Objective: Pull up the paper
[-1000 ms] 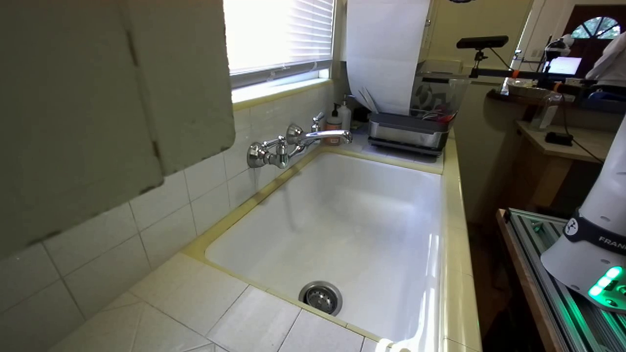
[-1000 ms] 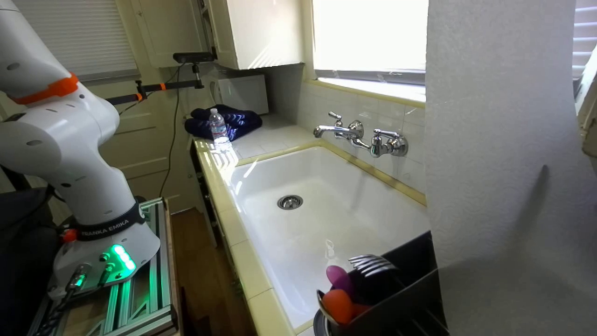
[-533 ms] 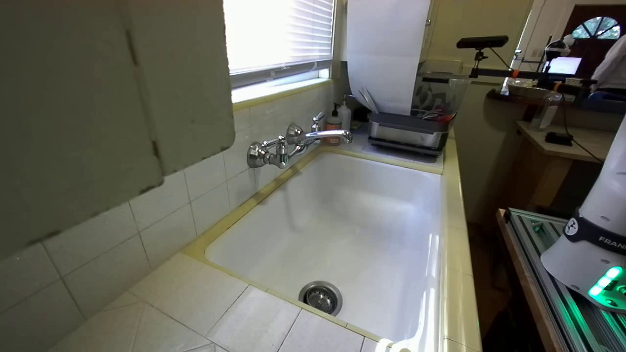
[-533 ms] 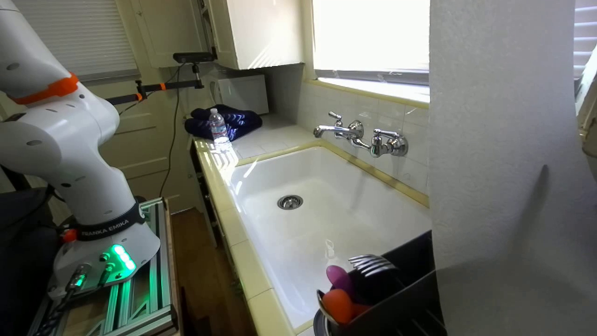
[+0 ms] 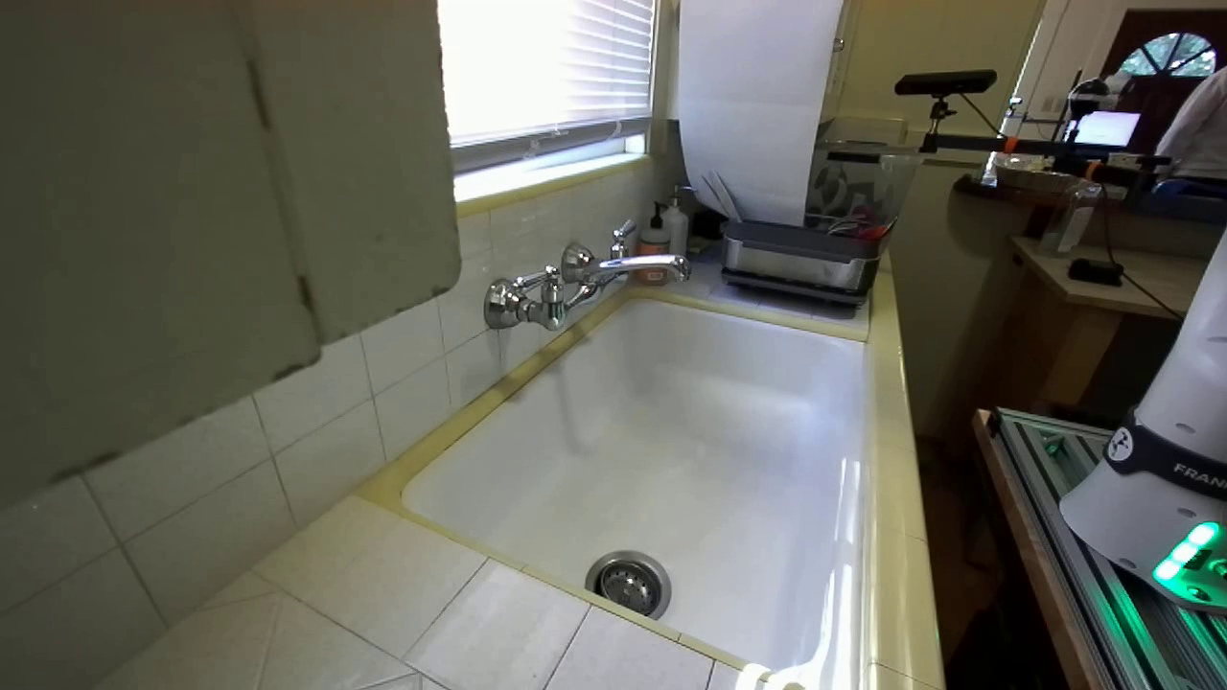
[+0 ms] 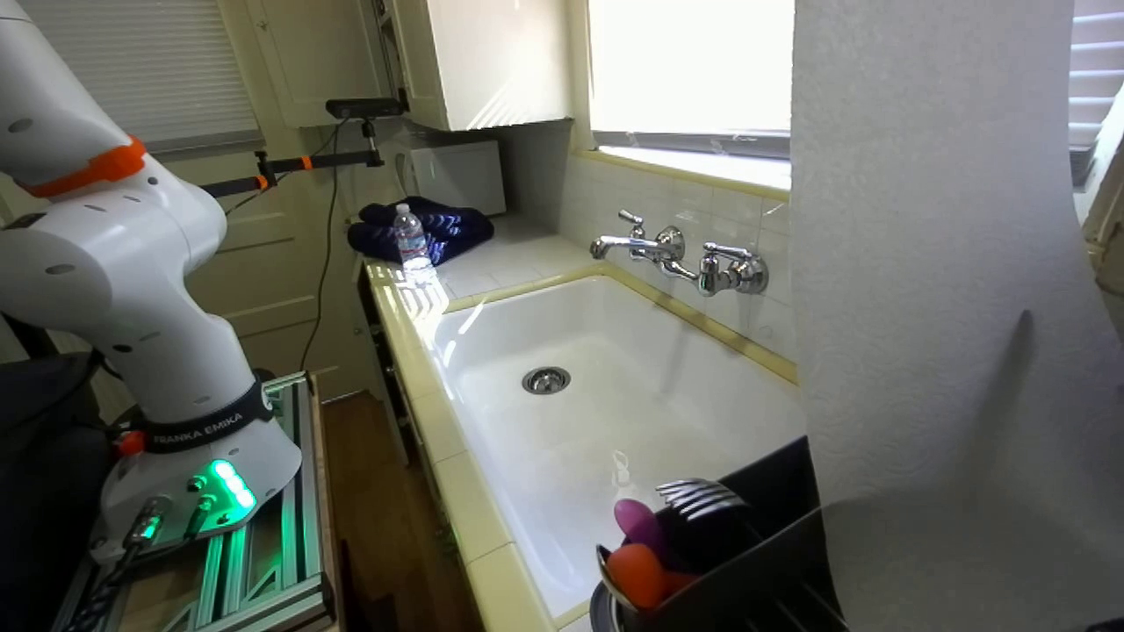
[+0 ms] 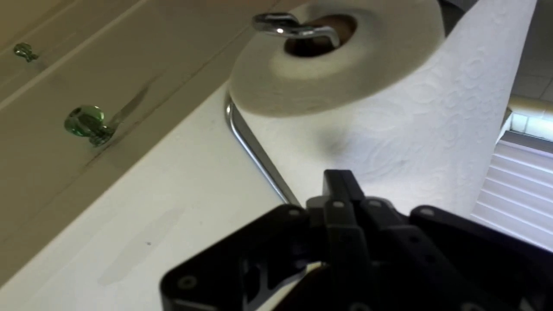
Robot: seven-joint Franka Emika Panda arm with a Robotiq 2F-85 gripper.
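Observation:
The paper is a wide white sheet hanging down in both exterior views (image 5: pixel 752 105) (image 6: pixel 931 219). Its lower end curves down onto the dish rack area. In the wrist view it is the textured paper (image 7: pixel 486 60) on a roll (image 7: pixel 276 86) held by a chrome holder (image 7: pixel 261 157). My gripper (image 7: pixel 339 172) is shut, its two black fingertips pressed together with nothing seen between them. The fingertips are in front of the roll's side; whether they touch it I cannot tell. The gripper is outside both exterior views.
A black utensil caddy (image 6: pixel 746 544) with fork and spoons stands by the paper. A grey dish rack (image 5: pixel 800 259) sits at the counter end, near soap bottles (image 5: pixel 657 244). The white sink (image 5: pixel 671 431) and faucet (image 5: pixel 623 268) lie beside it. Green knobs (image 7: pixel 86 123) are on the cabinet.
The hanging paper sways slightly; in an exterior view its edge moves a little right, then back left past its start. The arm has hardly moved.

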